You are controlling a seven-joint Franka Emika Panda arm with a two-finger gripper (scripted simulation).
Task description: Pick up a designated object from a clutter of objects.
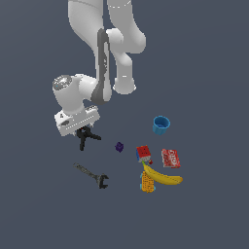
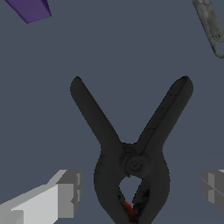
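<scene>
The designated object is a small black spring clamp (image 2: 131, 162) with two splayed handles and a red spot near its jaw end. In the exterior view the clamp (image 1: 88, 137) lies on the dark floor directly under my gripper (image 1: 82, 132). The gripper (image 2: 140, 192) is open, one grey finger (image 2: 65, 192) on each side of the clamp's body with gaps between pads and clamp. The rest of the clutter of objects (image 1: 155, 160) lies toward the exterior view's right.
A grey wrench (image 1: 92, 175) lies just in front of the clamp, and a purple block (image 1: 119, 147) beside it. Farther right are a blue cup (image 1: 161, 125), coloured cube (image 1: 143, 153), red box (image 1: 170, 158), banana (image 1: 163, 177) and yellow-blue toy (image 1: 147, 184).
</scene>
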